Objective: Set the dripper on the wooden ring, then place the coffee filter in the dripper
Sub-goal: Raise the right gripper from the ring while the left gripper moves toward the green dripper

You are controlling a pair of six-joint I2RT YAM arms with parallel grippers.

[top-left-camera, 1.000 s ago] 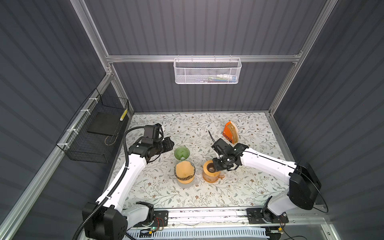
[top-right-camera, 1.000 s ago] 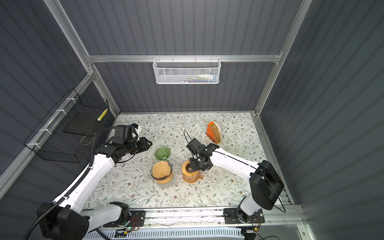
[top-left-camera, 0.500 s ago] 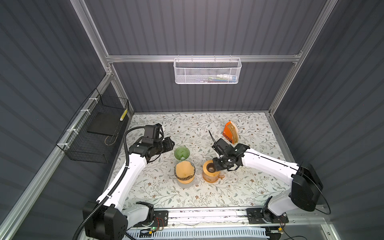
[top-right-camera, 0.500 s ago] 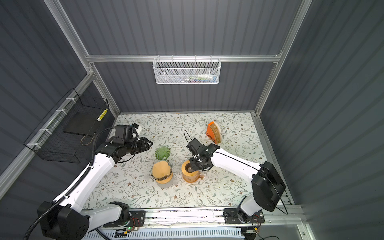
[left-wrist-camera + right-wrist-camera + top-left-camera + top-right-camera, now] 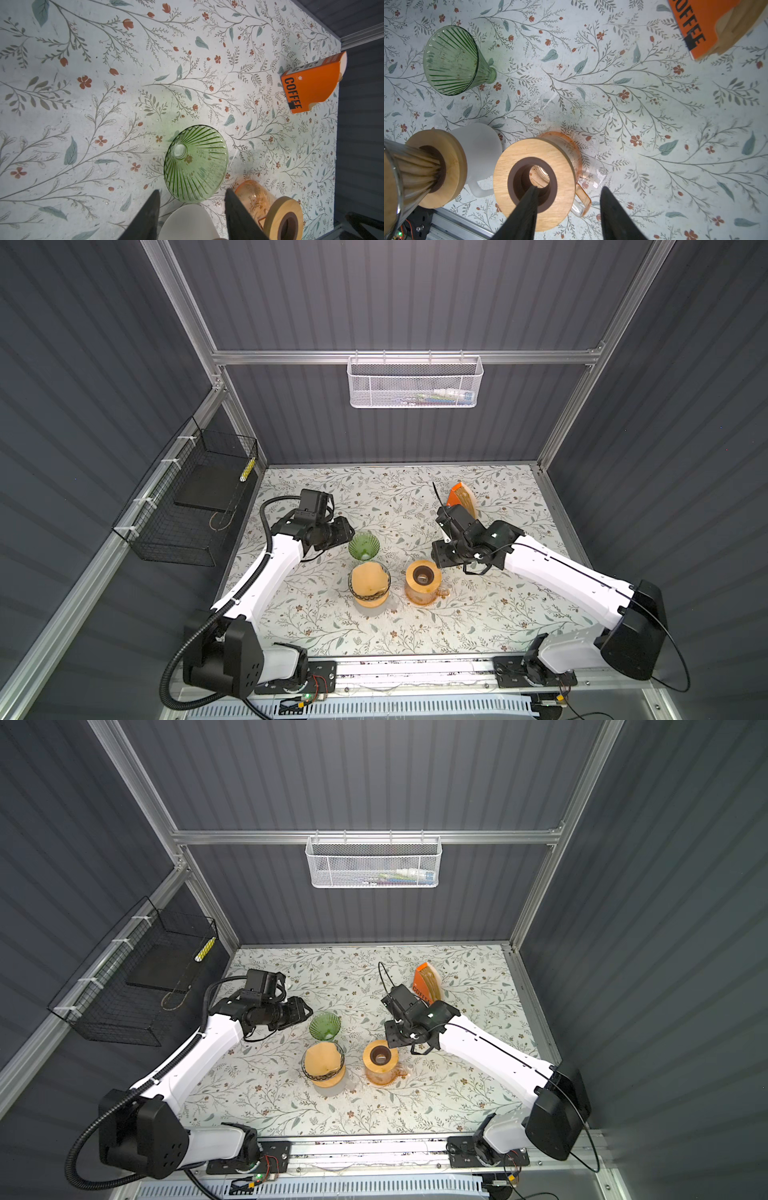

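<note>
Atop the white carafe [image 5: 477, 145], clear dripper [image 5: 411, 166] holding coffee filter [image 5: 365, 581]

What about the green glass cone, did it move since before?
No. The green glass cone is in the same spot, equally far from the orange coffee box.

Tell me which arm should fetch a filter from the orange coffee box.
Right. The orange filter box stands on the right arm's side, just behind the right gripper, whose jaws are open and empty. The left gripper is farther off, at the green dripper.
</note>
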